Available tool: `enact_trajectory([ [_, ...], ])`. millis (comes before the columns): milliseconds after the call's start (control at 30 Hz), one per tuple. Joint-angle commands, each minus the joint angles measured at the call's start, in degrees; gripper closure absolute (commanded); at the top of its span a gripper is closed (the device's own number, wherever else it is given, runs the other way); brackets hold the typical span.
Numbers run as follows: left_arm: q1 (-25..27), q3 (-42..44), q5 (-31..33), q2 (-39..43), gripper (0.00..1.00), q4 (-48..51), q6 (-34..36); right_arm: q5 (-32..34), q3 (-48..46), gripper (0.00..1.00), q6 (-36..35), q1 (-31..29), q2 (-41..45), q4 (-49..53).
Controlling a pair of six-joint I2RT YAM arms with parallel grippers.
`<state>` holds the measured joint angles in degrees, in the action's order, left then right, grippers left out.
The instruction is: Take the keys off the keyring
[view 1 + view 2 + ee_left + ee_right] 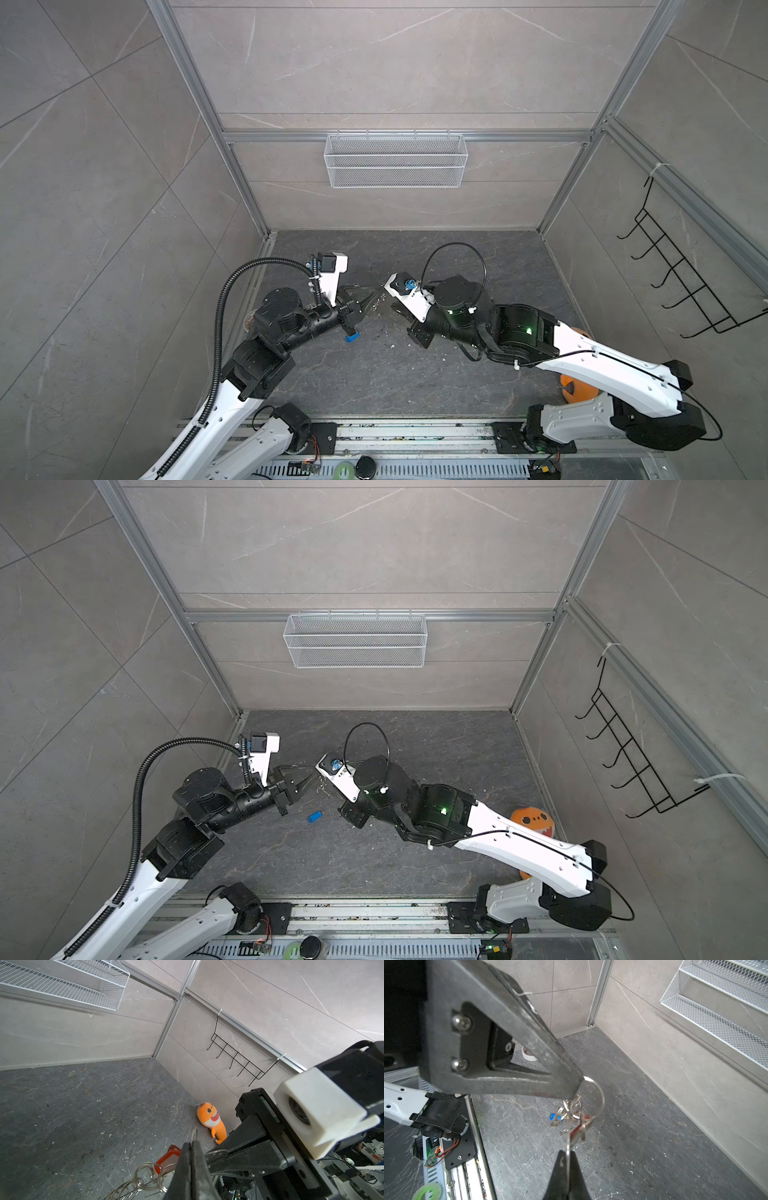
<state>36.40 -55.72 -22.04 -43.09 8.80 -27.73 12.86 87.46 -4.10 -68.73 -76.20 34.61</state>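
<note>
The left gripper (576, 1089), reaching in from the upper left of the right wrist view, is clamped on the large loop of the keyring (572, 1108); the right gripper (568, 1157), bottom centre, pinches a thin ring below, with the red key (575, 1132) hanging between them. The blue key (315, 816) lies loose on the floor (415, 854), lower left of centre in a top view, so the red key seems to be the one in hand. Next, the right gripper needs to open and let go while the left keeps hold.

The keyring (577, 1109) hangs between left hand (191, 1145) and right hand (576, 1087), a key (315, 816) on the table (374, 854) nearby.
</note>
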Motion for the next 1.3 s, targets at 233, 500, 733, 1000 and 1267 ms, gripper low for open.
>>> enact_trajectory([
  [233,-0.1,8.7,-6.0,4.5,1.00,-16.7,4.1,-14.5,-1.0,0.57,-3.6,-3.3,3.2,-1.9],
  [500,-0.1,13.1,-8.0,9.1,1.00,-23.2,7.3,-17.4,-8.7,0.50,-3.0,-3.3,11.8,-5.9],
  [733,-0.2,13.5,-13.1,10.8,1.00,-25.0,8.3,-12.4,-13.5,0.50,-1.5,-3.3,17.1,-10.1],
  [1000,-0.1,11.5,-19.6,10.0,1.00,-24.9,6.8,-8.7,-13.1,0.56,-1.1,-3.3,16.4,-12.3],
  [1267,-0.1,11.6,-23.2,9.9,1.00,-27.2,5.2,-9.4,-11.7,0.66,-1.1,-3.3,15.1,-14.7],
])
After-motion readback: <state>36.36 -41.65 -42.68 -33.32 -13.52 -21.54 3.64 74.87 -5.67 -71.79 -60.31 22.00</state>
